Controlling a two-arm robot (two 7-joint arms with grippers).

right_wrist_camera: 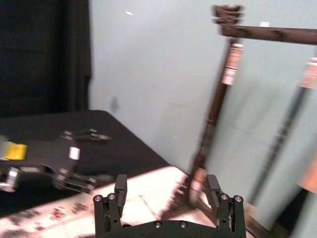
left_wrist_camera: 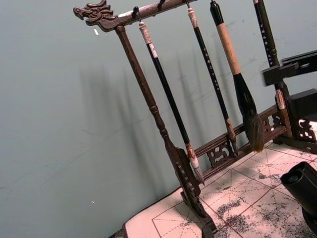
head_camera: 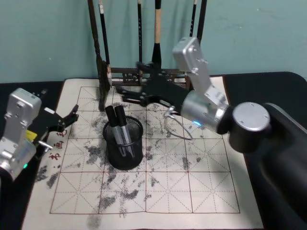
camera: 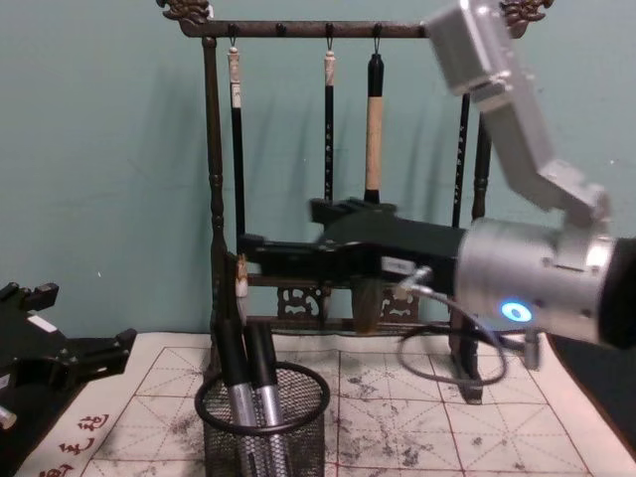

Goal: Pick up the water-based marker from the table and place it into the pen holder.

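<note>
Right gripper (head_camera: 125, 93), open and empty, sits just above-left of centre, over the holder (head_camera: 123, 143); two markers (head_camera: 120, 129) stand upright inside. Left gripper (head_camera: 69, 117), open, idles at left.

A tall dark wooden brush rack (camera: 214, 189) with carved dragon-head ends stands upright before a teal wall (camera: 99, 149). Several calligraphy brushes (camera: 374, 109) hang from its top bar, tips down, the thickest with a tan handle. What seems a thin grey cable loop (head_camera: 178, 125) curls nearby.
</note>
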